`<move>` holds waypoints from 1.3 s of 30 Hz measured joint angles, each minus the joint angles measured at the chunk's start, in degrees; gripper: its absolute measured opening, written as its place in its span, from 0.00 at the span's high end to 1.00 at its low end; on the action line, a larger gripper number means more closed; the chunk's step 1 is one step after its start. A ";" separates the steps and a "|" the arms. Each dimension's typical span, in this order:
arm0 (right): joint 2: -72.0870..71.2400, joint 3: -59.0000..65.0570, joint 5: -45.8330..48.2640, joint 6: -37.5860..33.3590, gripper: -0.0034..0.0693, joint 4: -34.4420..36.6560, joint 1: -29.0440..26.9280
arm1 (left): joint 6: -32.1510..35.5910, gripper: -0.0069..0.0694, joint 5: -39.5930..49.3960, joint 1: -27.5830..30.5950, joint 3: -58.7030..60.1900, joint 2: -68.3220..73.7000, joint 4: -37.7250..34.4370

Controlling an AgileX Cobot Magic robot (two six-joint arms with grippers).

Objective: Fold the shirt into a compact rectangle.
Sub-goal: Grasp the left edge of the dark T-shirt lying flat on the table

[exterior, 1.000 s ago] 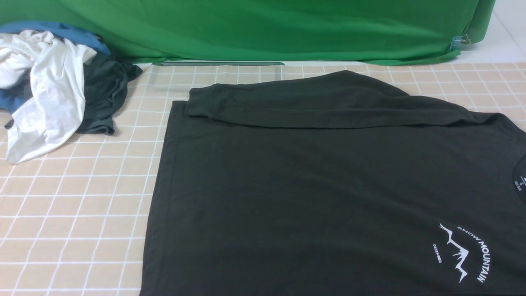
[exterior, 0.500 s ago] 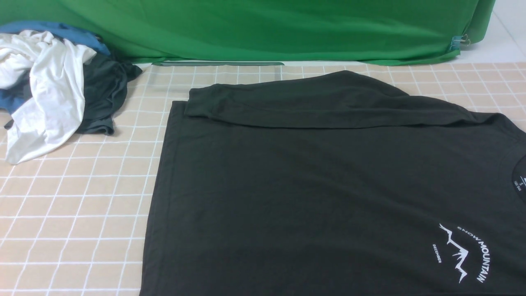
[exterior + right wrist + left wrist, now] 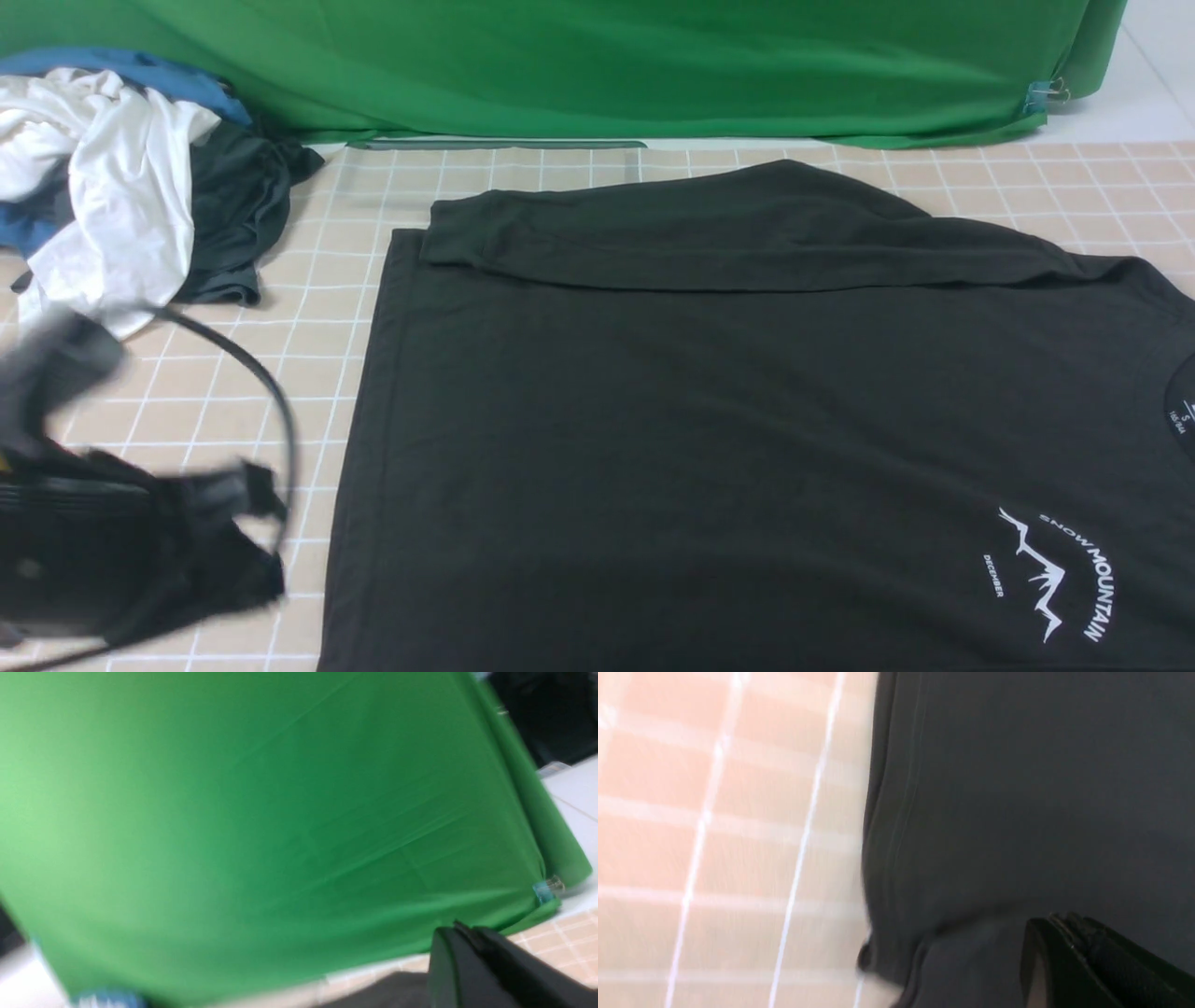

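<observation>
Fabric so soft and light will sag, so the shirt (image 3: pixel 709 420), flat on the gridded table (image 3: pixel 1074 187), wants pinching at its hem corners; left gripper (image 3: pixel 1052 927) and right gripper (image 3: pixel 455 934) are both closed, empty

Matt black cloth shirt (image 3: pixel 709 420), smooth grid-printed table cover (image 3: pixel 1074 187), matt green cloth backdrop (image 3: pixel 597 65).
</observation>
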 joint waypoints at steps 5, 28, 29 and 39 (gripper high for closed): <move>16.49 -15.62 17.99 -9.24 0.90 -0.37 3.37 | -9.20 0.89 -1.87 -13.49 2.79 4.06 8.62; 34.00 -16.05 29.62 -28.90 0.90 15.90 4.47 | -16.65 0.38 -14.15 -31.40 3.22 19.30 21.68; 34.00 -16.05 29.62 -28.90 0.90 15.90 4.47 | -16.54 0.37 -14.22 -31.40 3.22 20.36 21.68; 34.00 -16.05 29.49 -29.35 0.90 16.02 4.47 | -12.69 0.74 -14.60 -31.40 3.17 23.90 20.63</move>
